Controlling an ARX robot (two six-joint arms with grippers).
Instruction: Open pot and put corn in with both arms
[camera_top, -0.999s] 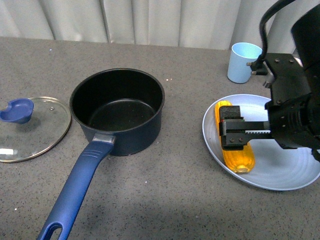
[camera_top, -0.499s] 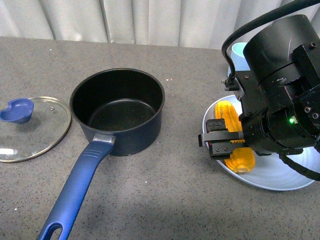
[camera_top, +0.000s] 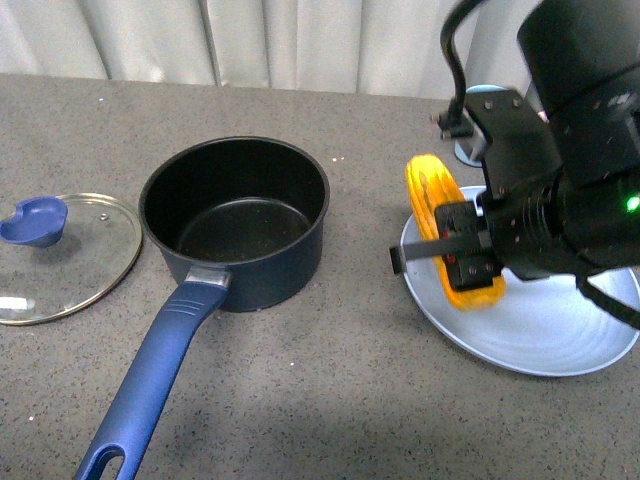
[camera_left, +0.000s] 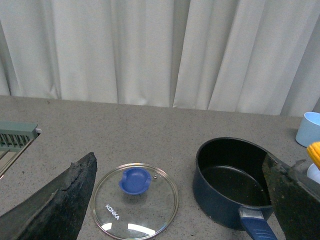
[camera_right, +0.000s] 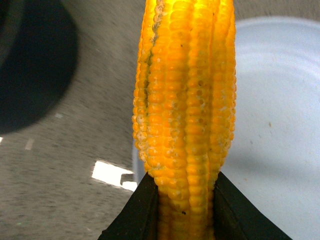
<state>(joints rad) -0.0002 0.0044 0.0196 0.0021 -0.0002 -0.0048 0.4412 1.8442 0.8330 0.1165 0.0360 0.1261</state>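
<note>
The pot (camera_top: 235, 225) stands open, its glass lid (camera_top: 60, 255) flat on the table beside it. The right gripper (camera_top: 462, 258) is clamped on the corn (camera_top: 432, 200), held over the blue plate's (camera_top: 540, 340) left rim; carrying it to the pot remains. The left gripper (camera_left: 178, 167) gapes wide, empty.

Light-blue plate (camera_top: 540, 340) on the grey speckled desk (camera_top: 350, 400), light-blue cup (camera_left: 307, 127) behind it, pale curtain (camera_top: 300, 40) along the back.
</note>
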